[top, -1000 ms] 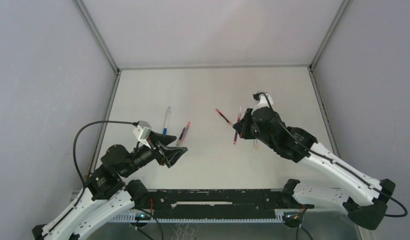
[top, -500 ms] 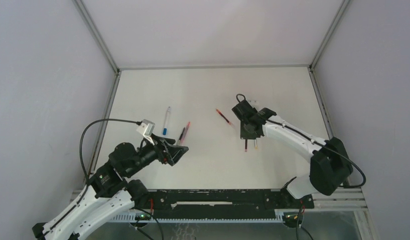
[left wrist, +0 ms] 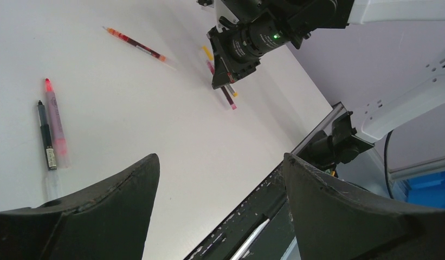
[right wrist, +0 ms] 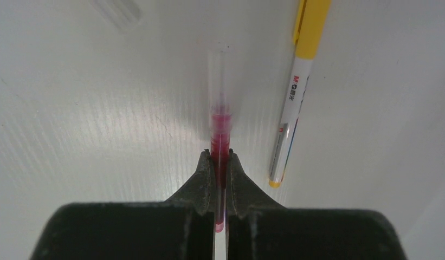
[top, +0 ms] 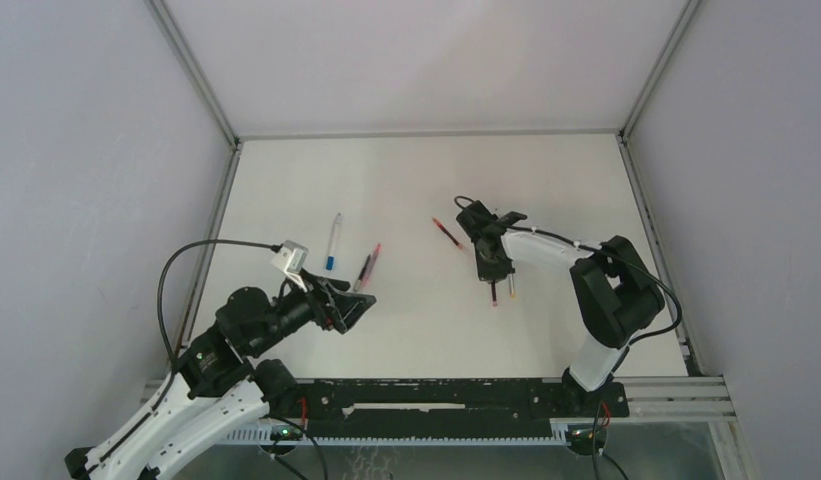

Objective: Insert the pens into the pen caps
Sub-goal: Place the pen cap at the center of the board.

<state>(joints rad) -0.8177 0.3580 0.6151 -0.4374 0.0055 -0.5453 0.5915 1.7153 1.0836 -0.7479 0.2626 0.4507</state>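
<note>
left hand (top: 354, 312): nearest, over the near-left part of the bench (top: 416, 340). It is spread wide with nothing between the fingers (left wrist: 111, 206) and is clear of every pen.
right hand (top: 489, 268): right of centre and low over the bench. It is pinched tight on the dark-red pen, and the fingers (right wrist: 205, 179) press both sides of the barrel.
dark-red pen (right wrist: 220, 132): held in the right hand, its clear end pointing away from the fingers. It is blurred, so I can't tell if it touches the bench. From above, its near end pokes out below the hand.
yellow pen (right wrist: 296, 92): flat on the bench just beside the dark-red pen on its right, roughly parallel and not touching. It has a yellow top and a whitish barrel.
black pen (left wrist: 45, 135): flat on the bench, just past the left hand.
pink pen (left wrist: 56, 122): right alongside the black pen, close or touching, can't tell which.
blue pen (top: 332, 240): farther back and left of the black and pink pair, lying alone with its blue end nearest.
red pen (top: 448, 233): farthest back, lying diagonally just left of the right hand, apart from it.
</note>
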